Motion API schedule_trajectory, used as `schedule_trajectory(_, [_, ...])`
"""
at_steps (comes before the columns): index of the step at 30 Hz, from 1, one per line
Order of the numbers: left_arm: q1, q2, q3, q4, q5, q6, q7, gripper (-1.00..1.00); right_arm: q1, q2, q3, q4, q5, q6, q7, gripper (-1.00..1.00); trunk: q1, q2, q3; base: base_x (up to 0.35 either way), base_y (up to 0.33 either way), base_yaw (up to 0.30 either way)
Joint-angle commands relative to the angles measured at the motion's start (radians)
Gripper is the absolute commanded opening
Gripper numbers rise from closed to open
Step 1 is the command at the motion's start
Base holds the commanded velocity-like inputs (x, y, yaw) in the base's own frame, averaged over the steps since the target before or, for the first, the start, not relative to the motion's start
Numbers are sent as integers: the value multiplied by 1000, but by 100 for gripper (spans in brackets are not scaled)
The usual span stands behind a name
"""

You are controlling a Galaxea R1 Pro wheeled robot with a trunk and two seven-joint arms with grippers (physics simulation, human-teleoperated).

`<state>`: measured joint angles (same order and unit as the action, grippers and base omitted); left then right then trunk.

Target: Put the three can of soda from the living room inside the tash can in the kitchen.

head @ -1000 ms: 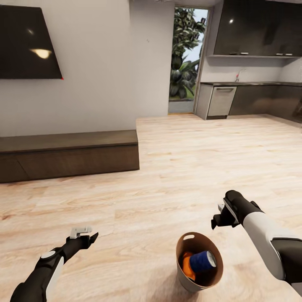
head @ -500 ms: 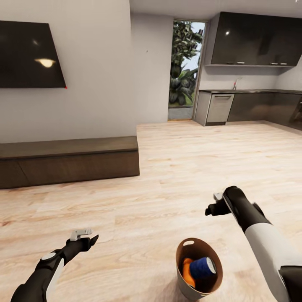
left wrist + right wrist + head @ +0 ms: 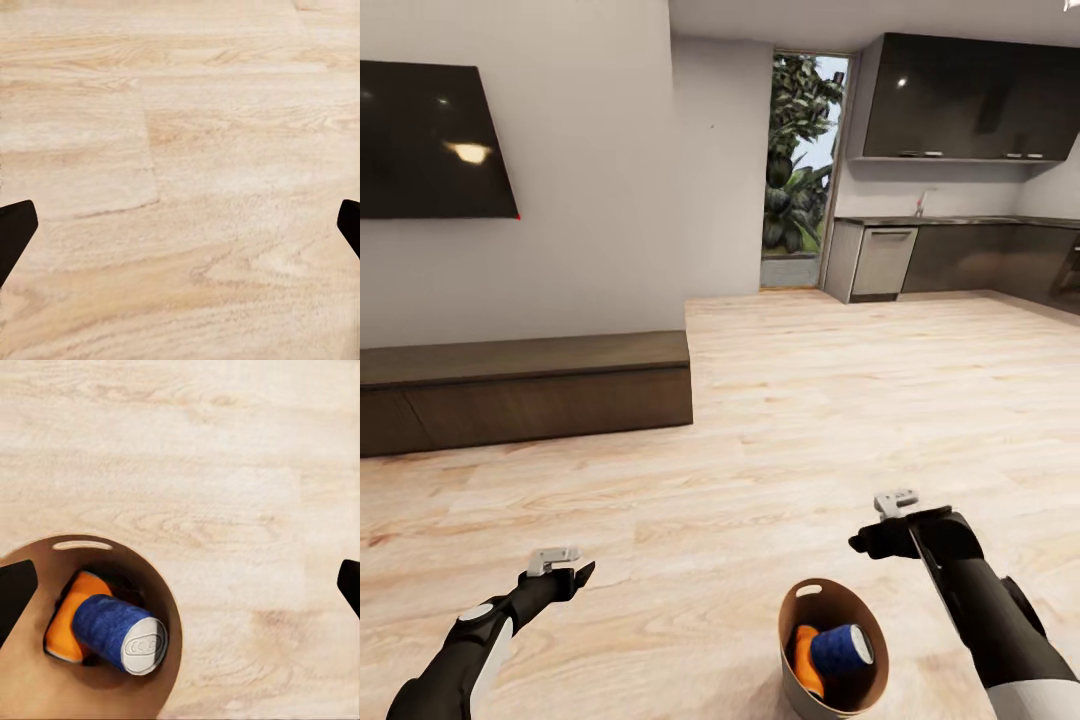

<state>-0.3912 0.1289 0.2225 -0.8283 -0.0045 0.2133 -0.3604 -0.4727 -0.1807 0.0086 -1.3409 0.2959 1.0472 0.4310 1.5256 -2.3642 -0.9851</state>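
Pale wood-plank flooring (image 3: 790, 400) runs from the living room toward the kitchen (image 3: 960, 240) at the far right, where dark glossy wall cabinets (image 3: 970, 95) hang over grey base units and a steel appliance front (image 3: 887, 262). On the left wall hangs a dark TV (image 3: 430, 140), and below it a long dark low cabinet (image 3: 525, 390) sits against the wall. A tall glass opening (image 3: 800, 170) shows green plants outside.

Close to the robot, on the floor near the lower edge of the head view, stands the tash can (image 3: 807, 600), upright, grey outside and coppery brown inside, with its oval handle hole on the far side of the rim. Inside it lies the dark blue soda can (image 3: 840, 650) on its side, grey top facing up and to the right, resting over an orange soda can (image 3: 805, 650) beneath it. I cannot tell whether a second orange can lies under them.

The right gripper (image 3: 875, 540) hovers above the floor just beyond the bin's rim; in the right wrist view its two dark fingertips (image 3: 15, 592) stand far apart, spread wide and empty, with the bin and its cans below. The left gripper (image 3: 570, 572) hangs over bare floor well to the left of the bin, and in the left wrist view its fingertips (image 3: 15, 232) are likewise spread wide with nothing between them.
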Motion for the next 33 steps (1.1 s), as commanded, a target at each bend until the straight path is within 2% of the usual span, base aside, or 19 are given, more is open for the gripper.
schedule_trajectory(1, [0,0,0,0,0,0,0,100,21,0,-6,-18,-1,0,0,100,-4,7,3,0,0,0])
schedule_trajectory(5, [0,0,0,0,0,0,0,100,90,1,-25,-85,-2,0,1,100,-19,35,16,0,0,0])
schedule_trajectory(6, [0,0,0,1,0,0,0,100,152,3,-49,-136,-2,0,2,100,-23,42,19,0,0,0])
schedule_trajectory(9, [0,0,0,1,0,0,1,100,226,3,-64,-171,-3,0,5,100,-35,63,28,0,0,0])
schedule_trajectory(11, [0,0,0,1,0,0,1,100,252,4,-68,-178,-3,0,5,100,-42,77,35,0,0,0])
schedule_trajectory(12, [0,0,0,1,0,0,1,100,276,4,-77,-183,-3,-25,4,100,-46,84,38,0,0,0])
schedule_trajectory(15, [0,0,0,1,0,-1,4,100,318,8,-91,-187,-4,-87,4,100,-58,105,47,0,0,0])
schedule_trajectory(21, [0,0,-8,31,-1,-4,53,100,351,22,-103,-189,-10,-128,5,100,-81,147,66,0,0,0])
schedule_trajectory(23, [0,0,-22,49,0,-9,67,100,360,24,-104,-189,-11,-143,5,100,-88,161,72,0,0,0])
schedule_trajectory(24, [0,0,-49,75,0,-16,80,100,371,25,-107,-189,-11,-173,3,100,-92,168,75,0,0,0])
schedule_trajectory(28, [0,0,-108,144,1,-26,115,100,391,26,-125,-188,-12,-221,1,100,-107,196,88,0,0,0])
schedule_trajectory(30, [0,0,-143,211,3,-37,157,100,402,27,-146,-186,-13,-239,3,100,-115,210,94,0,0,0])
schedule_trajectory(33, [0,1,-167,294,3,-85,195,100,414,27,-162,-181,-14,-251,7,100,-127,231,104,0,0,0])
